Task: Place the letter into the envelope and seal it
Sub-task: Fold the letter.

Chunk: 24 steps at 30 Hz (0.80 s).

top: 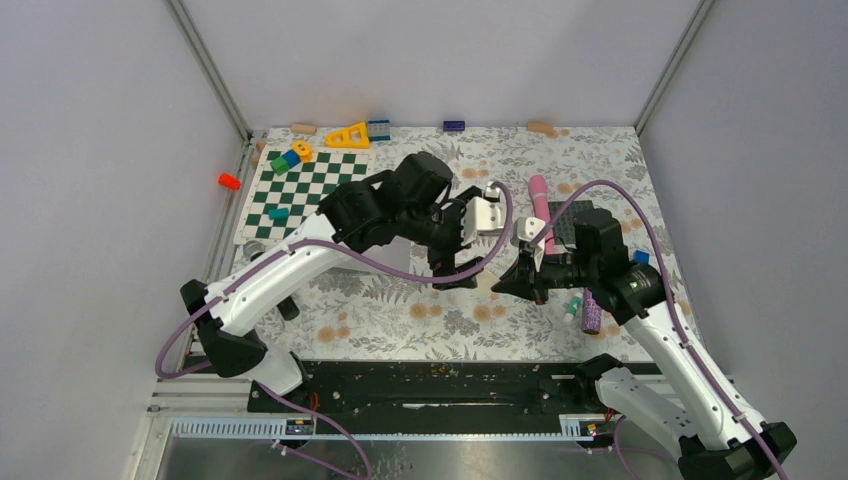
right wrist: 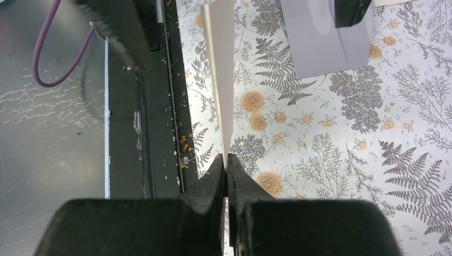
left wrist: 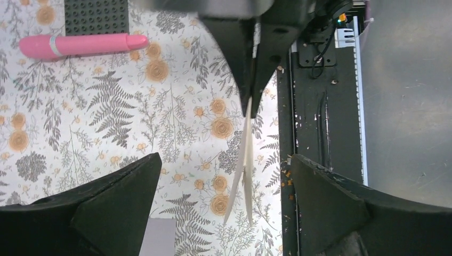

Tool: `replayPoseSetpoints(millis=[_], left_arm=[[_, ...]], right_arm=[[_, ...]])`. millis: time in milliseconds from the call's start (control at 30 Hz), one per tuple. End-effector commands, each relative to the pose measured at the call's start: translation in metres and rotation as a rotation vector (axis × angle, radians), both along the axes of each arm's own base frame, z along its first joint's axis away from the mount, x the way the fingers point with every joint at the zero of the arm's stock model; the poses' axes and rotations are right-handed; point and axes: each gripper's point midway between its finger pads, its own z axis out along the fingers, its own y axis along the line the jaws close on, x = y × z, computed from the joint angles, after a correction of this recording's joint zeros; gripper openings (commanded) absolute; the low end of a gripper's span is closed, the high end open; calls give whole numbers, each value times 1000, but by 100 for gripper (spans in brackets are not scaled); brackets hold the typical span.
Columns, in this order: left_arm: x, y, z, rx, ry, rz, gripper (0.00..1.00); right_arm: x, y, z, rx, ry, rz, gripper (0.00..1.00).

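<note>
Letter (right wrist: 221, 80) edge-on above counter (right wrist: 320, 160), one end pinched by right gripper (right wrist: 226, 160), pressed together. Envelope (right wrist: 325, 42) flat on counter nearby. Left gripper (left wrist: 225, 160) spread wide around letter's free end. Risk: one-ended hold lets paper sag, missing envelope mouth.

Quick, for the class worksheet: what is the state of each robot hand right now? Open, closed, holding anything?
Left hand: open wide, gripping nothing.
Right hand: closed on the folded cream paper letter, held on edge.
</note>
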Motion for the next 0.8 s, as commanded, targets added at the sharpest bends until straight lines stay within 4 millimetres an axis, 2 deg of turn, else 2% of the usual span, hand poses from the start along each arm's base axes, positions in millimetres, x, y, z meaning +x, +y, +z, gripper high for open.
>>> replayPoseSetpoints(millis=[0, 133, 233, 367, 467, 500, 533, 633, 667, 700, 767], left_arm=[[8, 11, 9, -33, -31, 28, 94], [9, 15, -4, -4, -23, 32, 78], [11, 17, -9, 6, -22, 34, 59], [13, 18, -7, 3, -25, 38, 28], [14, 17, -7, 3, -25, 34, 0], [12, 16, -8, 6, -19, 26, 0], [10, 16, -9, 7, -19, 10, 0], [5, 16, -13, 6, -23, -34, 0], [2, 17, -15, 9, -26, -52, 0], [1, 19, -16, 10, -35, -65, 0], [-3, 22, -18, 11, -54, -91, 0]], right_arm=[[3, 0, 8, 18, -50, 0, 0], [5, -1, 9, 16, -65, -9, 0], [7, -2, 9, 16, -80, -19, 0], [7, -2, 10, 15, -83, -21, 0], [8, -2, 10, 17, -79, -21, 1], [8, -2, 10, 17, -77, -21, 7], [7, -2, 11, 18, -75, -22, 17], [6, -2, 15, 19, -66, -26, 74], [5, -3, 21, 19, -66, -33, 89], [5, -4, 29, 20, -65, -49, 98], [2, -8, 45, 19, -47, -66, 100]])
